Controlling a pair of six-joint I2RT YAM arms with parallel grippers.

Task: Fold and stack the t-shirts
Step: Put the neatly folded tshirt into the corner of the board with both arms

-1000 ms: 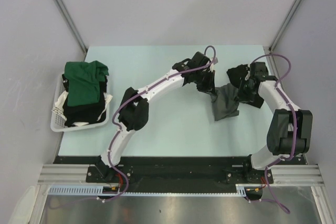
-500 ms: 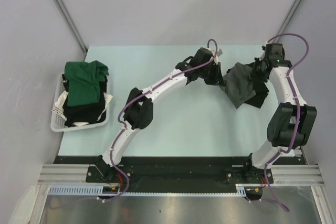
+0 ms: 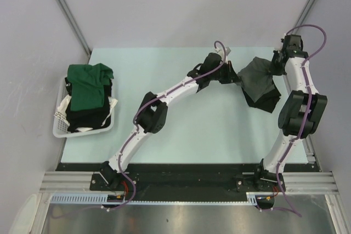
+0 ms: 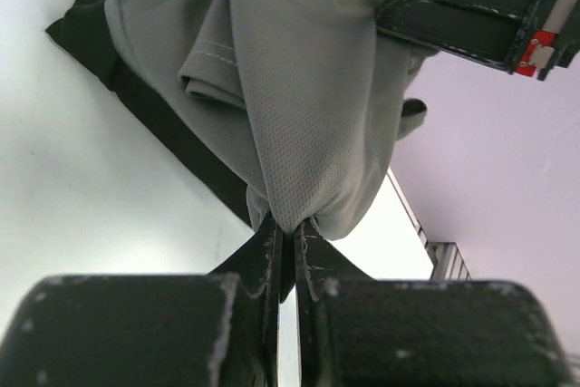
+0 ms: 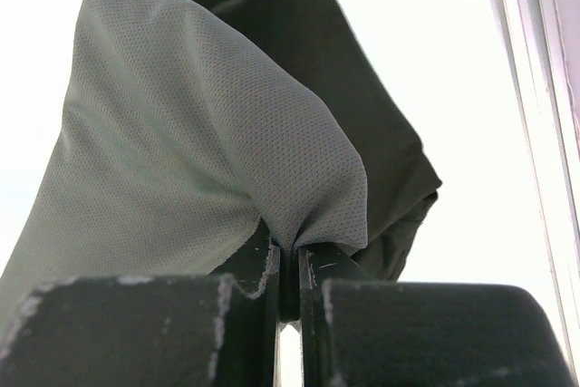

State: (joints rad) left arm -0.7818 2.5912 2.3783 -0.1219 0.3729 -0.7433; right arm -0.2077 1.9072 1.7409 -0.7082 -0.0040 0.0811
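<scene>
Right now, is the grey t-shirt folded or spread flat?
Folded. The grey t-shirt hangs folded between the left pincer and right pincer, each shut on a pinch of cloth.

I count two arms, each ending in one hand: my left hand [image 4: 288,227] and my right hand [image 5: 288,253]. There is one worktop [image 3: 192,130] and one white basket [image 3: 59,128]. Of cloth, I count one grey t-shirt [image 3: 256,73], one green t-shirt [image 3: 88,86], some white cloth in the basket, and two black pieces: one black heap [image 3: 90,118] in the basket, and one black piece [image 3: 267,102] under the grey. I cannot tell whether each black one is a single shirt.
</scene>
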